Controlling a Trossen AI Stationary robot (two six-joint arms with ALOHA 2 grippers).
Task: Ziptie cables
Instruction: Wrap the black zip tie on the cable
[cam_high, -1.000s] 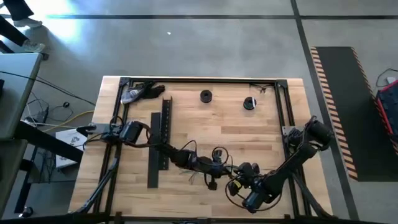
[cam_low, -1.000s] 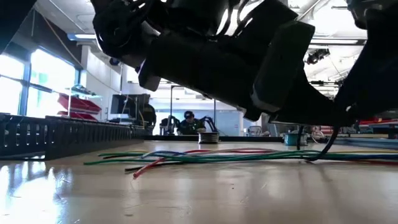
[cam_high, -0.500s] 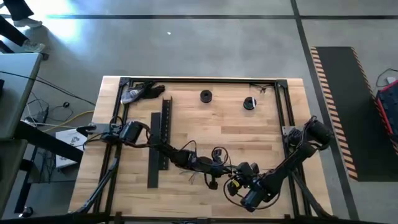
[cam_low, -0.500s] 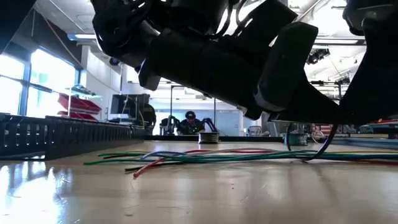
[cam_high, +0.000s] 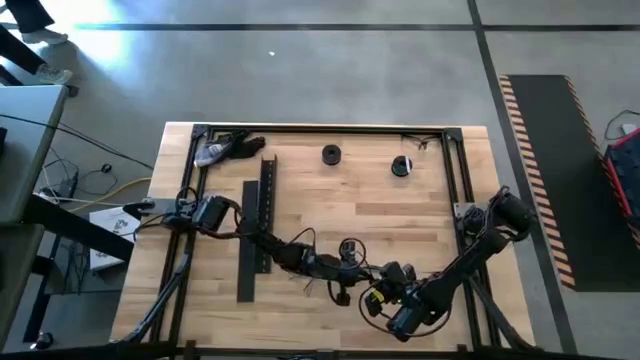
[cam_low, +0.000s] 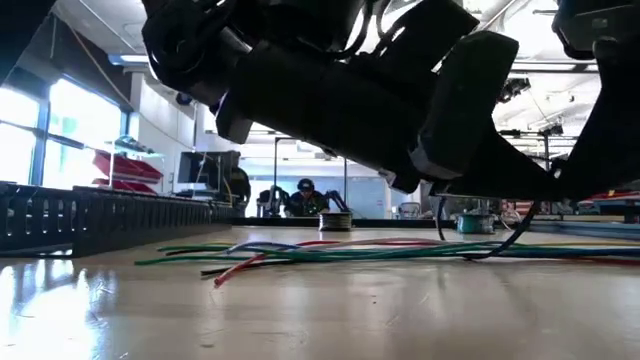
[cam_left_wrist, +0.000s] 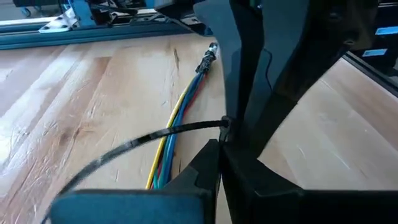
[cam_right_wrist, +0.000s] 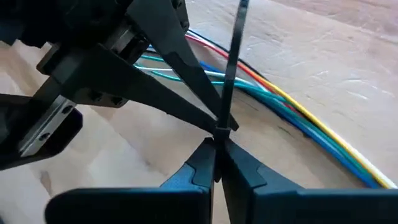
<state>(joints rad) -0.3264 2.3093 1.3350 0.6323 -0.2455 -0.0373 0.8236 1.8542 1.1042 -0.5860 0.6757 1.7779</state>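
Right gripper (cam_right_wrist: 217, 163) low over the table's near half, jaws pressed together on a black zip tie (cam_right_wrist: 231, 62). Left gripper (cam_left_wrist: 219, 163) meets it tip to tip, jaws clamped on the same tie. The cables (cam_low: 340, 250) lie flat on the table (cam_high: 400, 215) just beneath; both arms hide most of them from above. Black slotted channel (cam_high: 266, 215) lies well left. Far table half open; two small dark spools (cam_high: 331, 154) near the far edge.

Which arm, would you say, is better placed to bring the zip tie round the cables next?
Right, probably: the right gripper is shut on the zip tie, whose long end stands free, with the cables close beyond. The left gripper pinches the same tie.
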